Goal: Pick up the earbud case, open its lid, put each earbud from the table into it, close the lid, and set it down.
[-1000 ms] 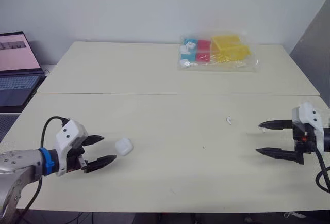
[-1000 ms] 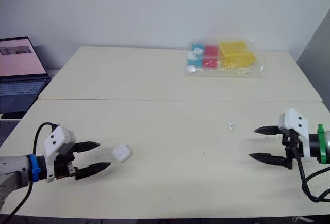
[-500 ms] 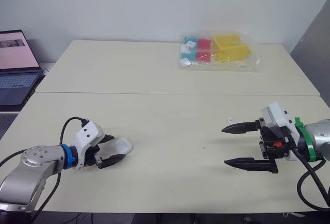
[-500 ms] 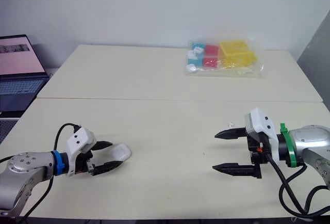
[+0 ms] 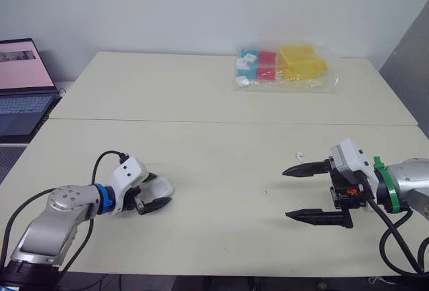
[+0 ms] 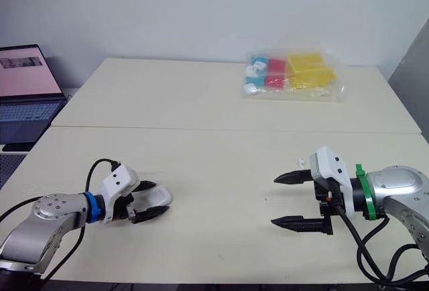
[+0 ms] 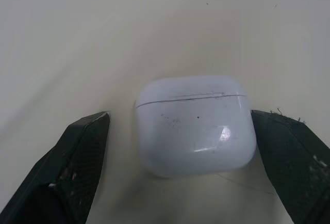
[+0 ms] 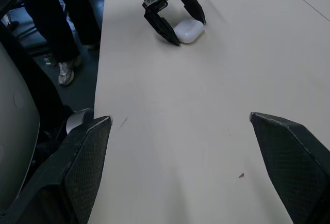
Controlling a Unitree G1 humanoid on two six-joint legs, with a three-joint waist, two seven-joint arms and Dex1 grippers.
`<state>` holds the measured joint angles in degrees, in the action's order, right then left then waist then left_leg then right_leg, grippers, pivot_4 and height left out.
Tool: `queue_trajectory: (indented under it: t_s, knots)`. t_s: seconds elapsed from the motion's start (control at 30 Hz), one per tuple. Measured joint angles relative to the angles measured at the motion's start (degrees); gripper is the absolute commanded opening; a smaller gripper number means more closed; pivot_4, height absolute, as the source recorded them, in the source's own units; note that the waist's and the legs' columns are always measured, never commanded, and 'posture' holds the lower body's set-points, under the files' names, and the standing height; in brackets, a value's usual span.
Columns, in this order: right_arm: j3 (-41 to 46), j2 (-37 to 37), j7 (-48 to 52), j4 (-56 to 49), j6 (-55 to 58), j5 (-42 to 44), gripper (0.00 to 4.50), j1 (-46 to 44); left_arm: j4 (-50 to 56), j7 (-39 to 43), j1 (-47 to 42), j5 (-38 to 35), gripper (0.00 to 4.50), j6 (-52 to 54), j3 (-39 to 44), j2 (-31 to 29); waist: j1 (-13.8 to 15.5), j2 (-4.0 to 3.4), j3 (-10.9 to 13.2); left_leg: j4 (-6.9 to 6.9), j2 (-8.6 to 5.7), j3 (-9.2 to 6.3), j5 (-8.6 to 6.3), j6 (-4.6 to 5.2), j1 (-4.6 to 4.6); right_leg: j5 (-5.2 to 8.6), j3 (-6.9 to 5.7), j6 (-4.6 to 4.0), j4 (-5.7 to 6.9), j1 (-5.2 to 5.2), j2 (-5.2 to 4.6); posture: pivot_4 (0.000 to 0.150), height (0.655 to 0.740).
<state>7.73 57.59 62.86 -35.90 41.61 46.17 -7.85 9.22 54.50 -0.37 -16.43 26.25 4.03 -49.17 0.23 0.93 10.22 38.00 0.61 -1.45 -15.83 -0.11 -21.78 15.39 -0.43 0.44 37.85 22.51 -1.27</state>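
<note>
The white earbud case (image 7: 196,123) lies on the cream table (image 5: 221,150) at the front left, lid shut. My left gripper (image 5: 156,191) is open, one finger (image 7: 77,167) on each side of the case; a gap still shows beside one finger. One small white earbud (image 5: 299,155) lies right of centre. My right gripper (image 5: 287,193) is open wide and holds nothing; it hovers low over the table just in front of the earbud. The right wrist view looks across the table to the case (image 8: 188,30) and the left gripper (image 8: 175,25).
A clear bag (image 5: 285,66) of yellow, red and blue items lies at the back right. An open laptop (image 5: 20,83) stands off the table's left side. A seam (image 5: 228,123) joins two tabletops. A person's legs (image 8: 62,33) stand beyond the front edge.
My left gripper has moved forward until its fingers flank the case. My right gripper has come in to the left, from the table's right edge to near the earbud.
</note>
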Motion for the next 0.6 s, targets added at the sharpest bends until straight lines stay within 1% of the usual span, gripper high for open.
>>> queue_trajectory:
  t_s: [0.13,0.23,0.37,0.6]
  knots:
    - [-0.08,0.00,0.06,0.00,-0.77,-0.46,4.48,0.13,-0.11,-0.15,-0.28,0.05,4.50,0.64,-0.13,0.13,0.00,-0.01,-0.01,0.00,0.00,0.00,0.00,0.00,0.03,0.03,0.00,0.06,0.04,-0.01,0.00,0.150,0.7400]
    - [-0.09,0.00,0.17,0.01,-1.15,-0.82,4.50,0.31,-0.08,-0.20,-0.41,-0.03,3.93,1.24,-0.14,0.16,-0.01,-0.03,-0.02,0.00,0.00,0.00,0.00,0.00,0.07,0.05,0.00,0.08,0.05,-0.04,0.00,0.150,0.7400]
    - [-0.09,0.01,0.47,0.03,-1.40,-1.20,4.50,0.73,-0.09,-0.86,-0.59,0.01,2.83,2.06,-0.03,0.16,-0.05,-0.08,-0.05,-0.01,0.00,0.02,0.00,0.00,0.07,0.05,0.02,0.08,0.01,-0.05,0.00,0.150,0.7400]
    - [-0.07,0.02,0.80,0.03,-2.10,-1.67,4.50,1.16,0.00,-1.10,-0.21,-0.03,2.79,1.77,-0.05,0.17,-0.04,-0.11,-0.06,-0.01,0.00,0.02,0.00,0.00,0.07,0.05,0.02,0.07,0.00,-0.05,0.00,0.150,0.7400]
